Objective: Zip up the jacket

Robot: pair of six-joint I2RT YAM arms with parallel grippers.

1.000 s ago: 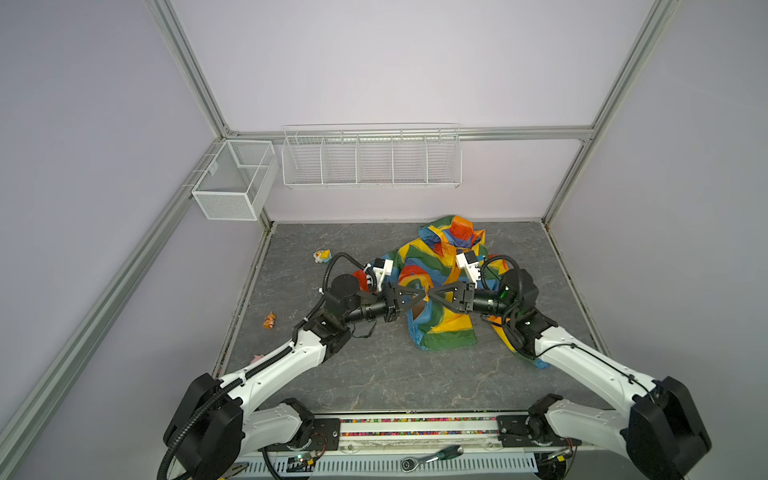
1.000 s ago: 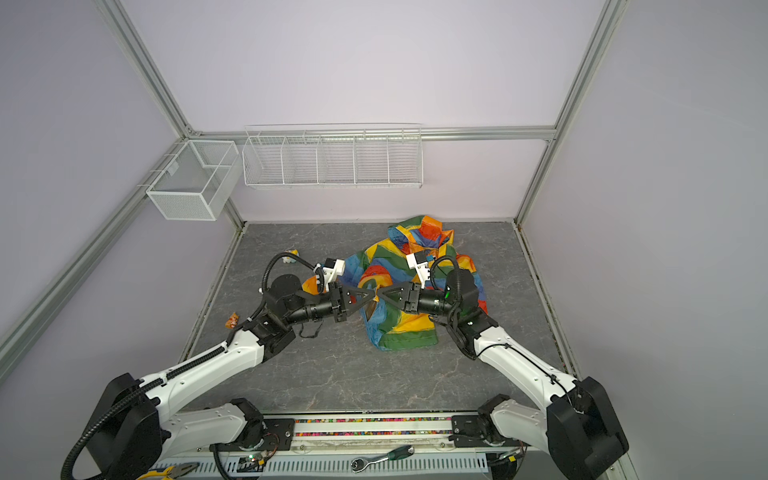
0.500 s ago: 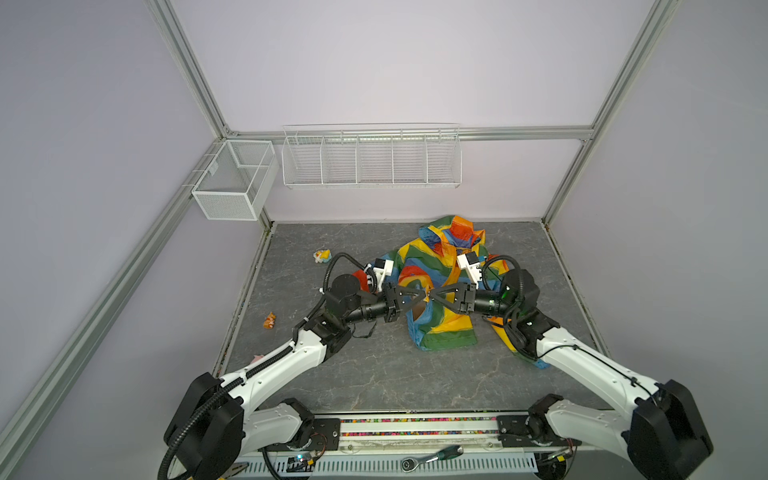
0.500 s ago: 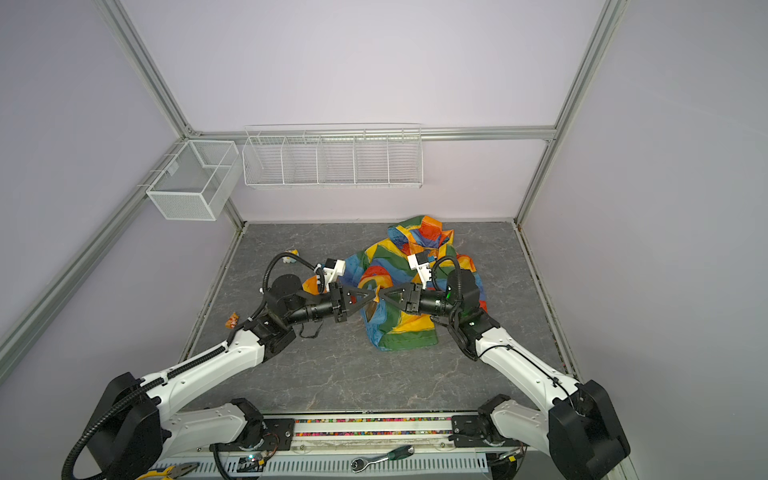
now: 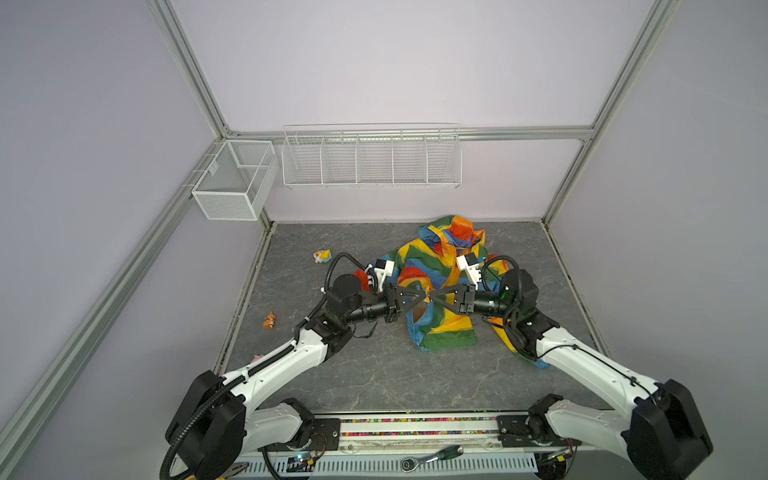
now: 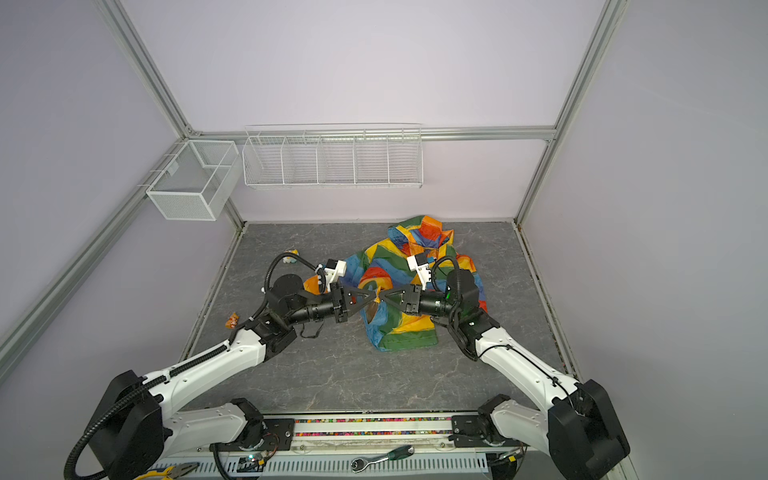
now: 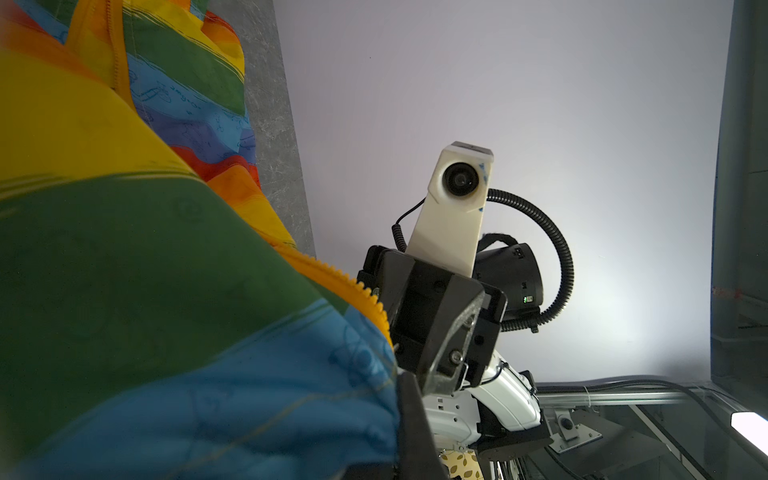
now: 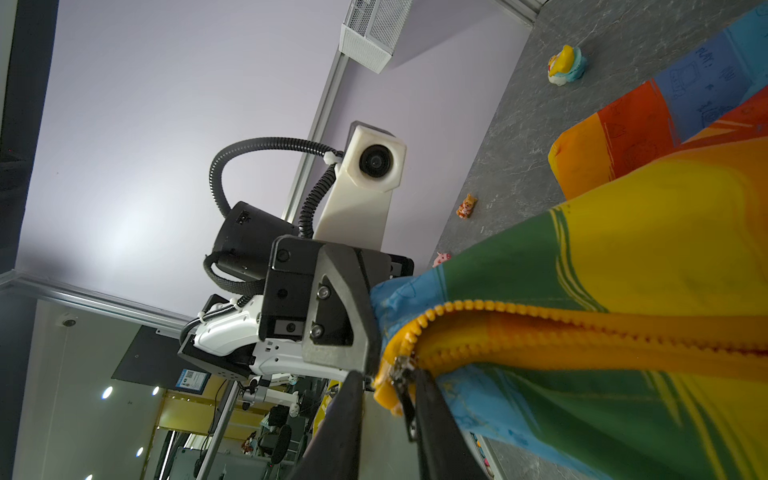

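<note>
The rainbow-striped jacket lies crumpled right of the floor's middle, its lower front lifted between the two arms. My left gripper is shut on the blue fabric beside the orange-yellow zipper teeth, with one finger showing at the cloth's edge. My right gripper meets it tip to tip. In the right wrist view its jaws stand narrowly apart around the zipper's bottom end. The metal pull lies against one finger, and a gap shows beside the other.
Small toys lie on the grey floor at the left: a yellow duck, an orange figure and a pink one. A wire rack and a mesh box hang on the walls. A ratchet lies on the front rail.
The right gripper's jaws have narrowed around the zipper end. Both arms and the jacket have stayed almost where they were.
</note>
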